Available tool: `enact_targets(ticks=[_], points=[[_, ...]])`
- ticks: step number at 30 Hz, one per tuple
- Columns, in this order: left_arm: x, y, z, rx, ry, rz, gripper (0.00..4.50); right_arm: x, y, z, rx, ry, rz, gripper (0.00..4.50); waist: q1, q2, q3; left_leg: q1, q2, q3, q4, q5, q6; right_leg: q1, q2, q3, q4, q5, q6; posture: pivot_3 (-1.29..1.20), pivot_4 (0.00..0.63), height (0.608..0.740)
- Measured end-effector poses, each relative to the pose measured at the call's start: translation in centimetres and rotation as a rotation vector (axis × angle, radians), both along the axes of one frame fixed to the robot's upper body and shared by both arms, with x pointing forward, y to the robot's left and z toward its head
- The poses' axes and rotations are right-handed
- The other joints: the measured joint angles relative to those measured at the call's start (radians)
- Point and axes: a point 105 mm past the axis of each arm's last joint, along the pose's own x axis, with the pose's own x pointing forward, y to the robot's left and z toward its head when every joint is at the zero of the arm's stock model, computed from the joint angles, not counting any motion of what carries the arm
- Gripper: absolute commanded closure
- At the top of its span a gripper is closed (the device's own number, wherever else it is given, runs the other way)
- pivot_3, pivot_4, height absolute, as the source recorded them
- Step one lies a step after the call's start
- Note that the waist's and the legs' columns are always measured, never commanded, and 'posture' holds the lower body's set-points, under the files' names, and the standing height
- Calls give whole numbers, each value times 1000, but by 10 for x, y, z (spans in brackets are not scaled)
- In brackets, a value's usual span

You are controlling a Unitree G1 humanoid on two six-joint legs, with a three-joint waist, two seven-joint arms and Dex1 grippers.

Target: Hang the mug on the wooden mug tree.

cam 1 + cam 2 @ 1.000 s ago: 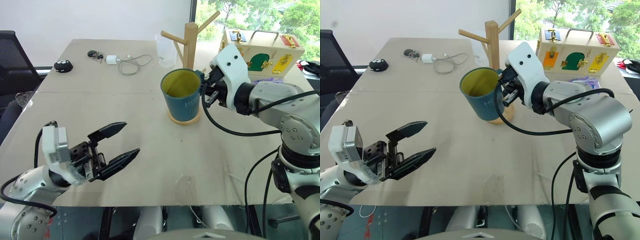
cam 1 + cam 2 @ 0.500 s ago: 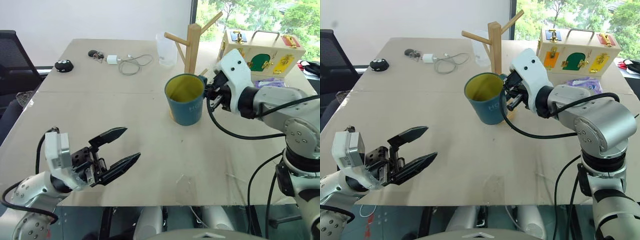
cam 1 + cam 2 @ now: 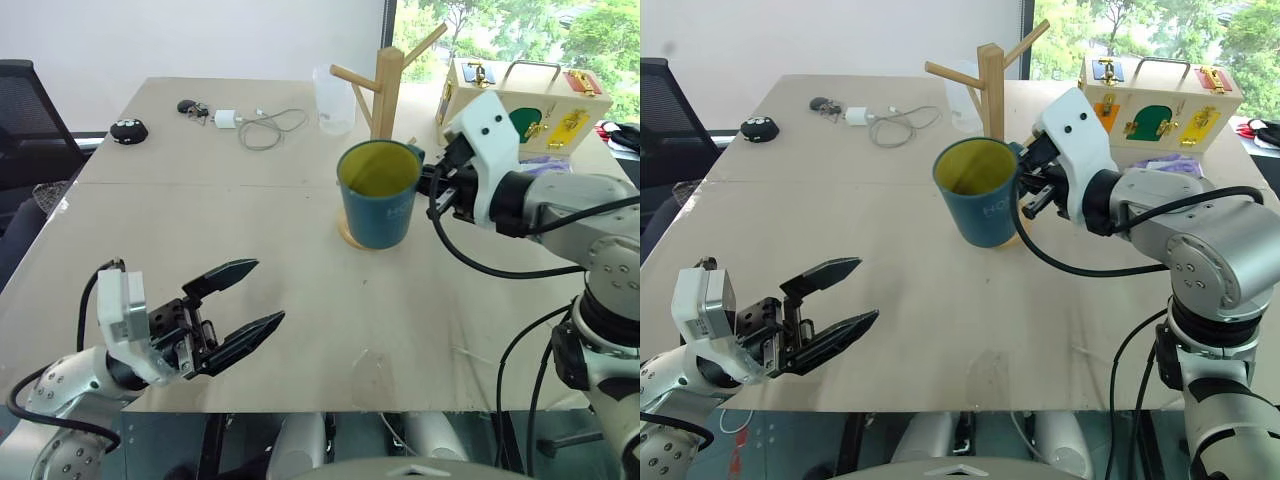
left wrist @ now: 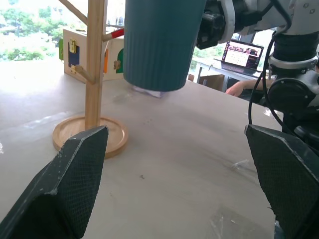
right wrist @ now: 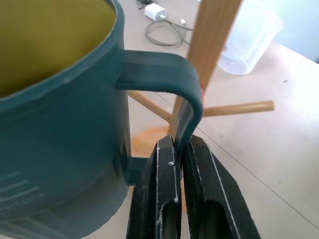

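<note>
Above table [image 3: 250, 290], just in front of wooden mug tree [image 3: 385, 75]: mug [image 3: 378, 195], airborne, upright, yellow inside showing. Your right claw [image 5: 180, 159] clenched on handle's outer bar. Left claw [image 3: 245, 300] spread wide, grasping nothing. Probably plastic: stiff, likely light, slick. Thin-edge pinch may let mug swing. Pegs smooth round wood, angled upward.

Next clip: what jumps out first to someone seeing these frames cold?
The dark teal mug with its yellow inside, held off the table by its handle in the right gripper, just in front of the wooden mug tree. Next, the left gripper hanging open over the bare near part of the table. Behind the tree stand a clear plastic cup and a colourful latch box.
</note>
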Motion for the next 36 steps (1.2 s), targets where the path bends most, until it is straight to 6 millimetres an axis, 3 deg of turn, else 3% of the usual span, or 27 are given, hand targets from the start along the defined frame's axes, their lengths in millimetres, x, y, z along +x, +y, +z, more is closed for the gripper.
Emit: enact_targets(ticks=[8, 20, 23, 24, 25, 26, 27, 32, 36], points=[[-3, 4, -4, -8, 6, -5, 0, 7, -3, 0, -6, 10, -48, 4437, -2, 0, 0, 0, 0, 1, 0, 0, 0, 0, 0, 0, 0, 0, 0, 0, 150, 740], [-9, 11, -9, -13, 3, 22, 0, 34, 21, -13, -65, 9, -48, 4437, -3, 0, 0, 0, 0, 1, 0, 0, 0, 0, 0, 0, 0, 0, 0, 0, 150, 740], [-11, 13, -10, -17, 0, 37, 0, 36, 23, -17, -89, -16, -25, 3116, 0, 0, 0, 0, 0, 0, 0, 0, 0, 0, 0, 0, 0, 0, 0, 0, 150, 740], [-11, 13, -10, -20, 0, 39, 0, 36, 21, -17, -93, -21, -25, 2911, 0, 0, 0, 0, 0, 0, 0, 0, 0, 0, 0, 0, 0, 0, 0, 0, 150, 740], [-11, 13, -10, -21, 1, 41, 0, 36, 17, -19, -93, -24, -30, 2211, 1, 0, 0, 0, 0, 0, 0, 0, 0, 0, 0, 0, 0, 0, 0, 0, 150, 740], [-11, 13, -10, -21, -1, 42, 0, 34, 14, -20, -82, -24, -30, 1784, 0, 0, 0, 0, 0, 0, 0, 0, 0, 0, 0, 0, -1, 0, 0, 0, 150, 740], [-11, 14, -9, -23, -6, 45, 0, 32, 12, -19, -69, -24, -23, 1549, 0, 0, 0, -1, 0, 0, 0, 0, 0, 0, 0, 0, 0, 0, 0, 0, 150, 740], [-10, 20, -13, -30, 5, 60, 0, 0, -15, -15, -21, -70, 94, 1549, 6, 0, 0, -1, 0, -2, 0, -2, 4, 1, 0, -3, -3, 0, 0, 0, 150, 740], [-3, 31, -26, -9, 55, 114, 0, -30, -47, -32, 85, -46, 156, 1549, 6, -1, -1, 0, 0, -3, 0, -3, 4, 3, 1, -5, -4, 0, 1, 0, 150, 740]])
